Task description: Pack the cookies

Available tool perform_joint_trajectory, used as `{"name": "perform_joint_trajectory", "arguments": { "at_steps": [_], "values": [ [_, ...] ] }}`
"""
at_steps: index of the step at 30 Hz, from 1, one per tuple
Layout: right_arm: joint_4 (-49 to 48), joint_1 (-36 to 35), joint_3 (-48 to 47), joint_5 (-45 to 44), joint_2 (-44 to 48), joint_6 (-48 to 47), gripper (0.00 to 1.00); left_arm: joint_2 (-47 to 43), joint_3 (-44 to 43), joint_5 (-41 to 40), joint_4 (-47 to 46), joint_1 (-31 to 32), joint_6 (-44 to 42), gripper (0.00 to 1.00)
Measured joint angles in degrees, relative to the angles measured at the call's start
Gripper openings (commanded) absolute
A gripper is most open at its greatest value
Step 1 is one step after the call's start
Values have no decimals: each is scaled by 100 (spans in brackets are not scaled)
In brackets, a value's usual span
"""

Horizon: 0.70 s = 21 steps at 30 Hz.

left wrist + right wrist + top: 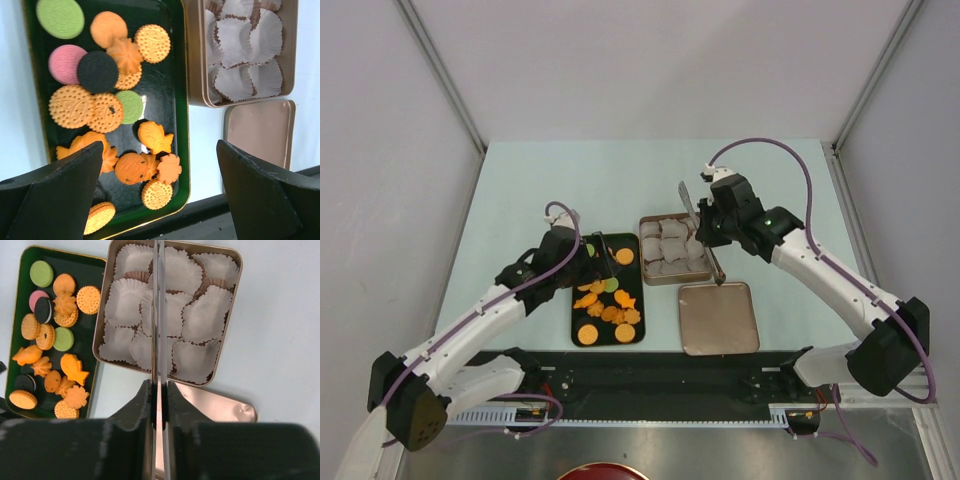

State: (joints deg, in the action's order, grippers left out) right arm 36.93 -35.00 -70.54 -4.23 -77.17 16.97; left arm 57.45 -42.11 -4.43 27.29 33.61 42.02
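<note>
Nineteen cookies [63, 339] are lying in one dark green tray [92, 340], as near as I can count. A few are overlapping, and the left end effector is hiding part of the near end in its own view. Two are green, one is pink, two are dark, and the other fourteen are orange. The orange ones are a mix of dotted rounds, flower shapes and two fish shapes. All of them are sitting in the tray, several leaning on their neighbours.

One tan tin [195, 60] is standing just beside the tray's right edge on the pale surface [570, 180]. It is holding white crinkled paper cups [200, 315], roughly nine (they are crowding and overlapping, so the number is not firm). A single flat lid [718, 318] of the same tan colour is lying just beside the tin's near edge.

The left end effector [160, 142] is hanging over the far half of the tray with its fingers spread wide and nothing between them.

The right end effector [159, 390] is hovering over the tin's right edge with its fingers pinched tight on a thin metal tool [159, 315]. The tool is probably a pair of tongs seen edge-on. It is reaching out over the middle of the paper cups.
</note>
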Motion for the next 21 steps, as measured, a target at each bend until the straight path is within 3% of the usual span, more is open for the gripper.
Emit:
{"name": "perform_joint_trajectory", "arguments": {
  "at_steps": [8, 21],
  "values": [
    [195, -645, -52, -138, 2, -61, 35, -470, 0, -662, 463, 2, -59, 100],
    [170, -1401, 74, -142, 109, -15, 46, -345, 0, -1029, 841, -4, -101, 100]
  ]
}}
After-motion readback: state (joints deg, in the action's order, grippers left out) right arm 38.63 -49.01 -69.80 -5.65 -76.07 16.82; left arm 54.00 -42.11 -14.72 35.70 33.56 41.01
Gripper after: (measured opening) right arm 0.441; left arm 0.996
